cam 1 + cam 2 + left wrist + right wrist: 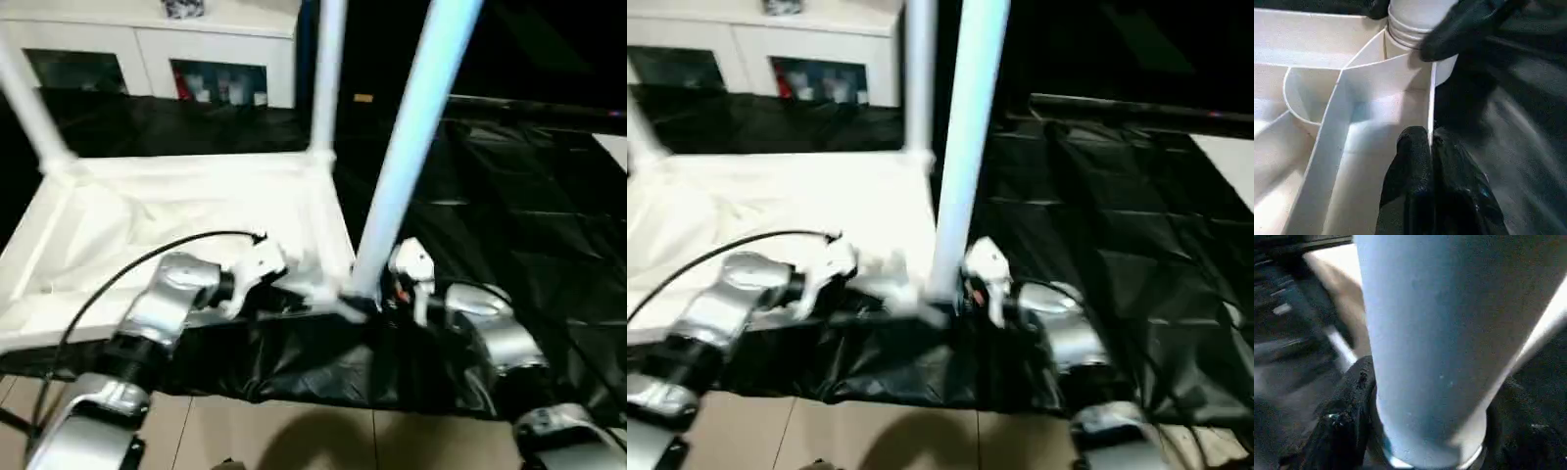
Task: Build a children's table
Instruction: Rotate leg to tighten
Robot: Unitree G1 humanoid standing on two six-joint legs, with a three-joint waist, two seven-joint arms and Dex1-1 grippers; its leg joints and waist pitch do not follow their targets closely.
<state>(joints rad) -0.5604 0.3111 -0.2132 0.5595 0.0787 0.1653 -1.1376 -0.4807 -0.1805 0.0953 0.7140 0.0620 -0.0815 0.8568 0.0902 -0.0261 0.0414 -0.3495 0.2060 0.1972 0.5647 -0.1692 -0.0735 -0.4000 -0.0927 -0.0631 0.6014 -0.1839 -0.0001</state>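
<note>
Upturned tabletop (pixel 176 230), right pincer (pixel 392 294) clasping near-upright leg (pixel 407 147), left pincer (pixel 1431 152) pinching rim

table top (pixel 196 211): white plastic, smooth, ribbed underside, slight sheen | leg (pixel 411 147): white plastic tube, smooth, semi-gloss | work table cover (pixel 509 225): black sheet, glossy, creased | forearms (pixel 167 299): silver, shiny | left gripper fingers (pixel 1415 166): black, rubbery, faint gloss | cabinet (pixel 147 39): white, smooth

The upturned tabletop (pixel 196 225) lies on the work table (pixel 509 215), 3 legs (pixel 411 147) standing at its corners.
</note>
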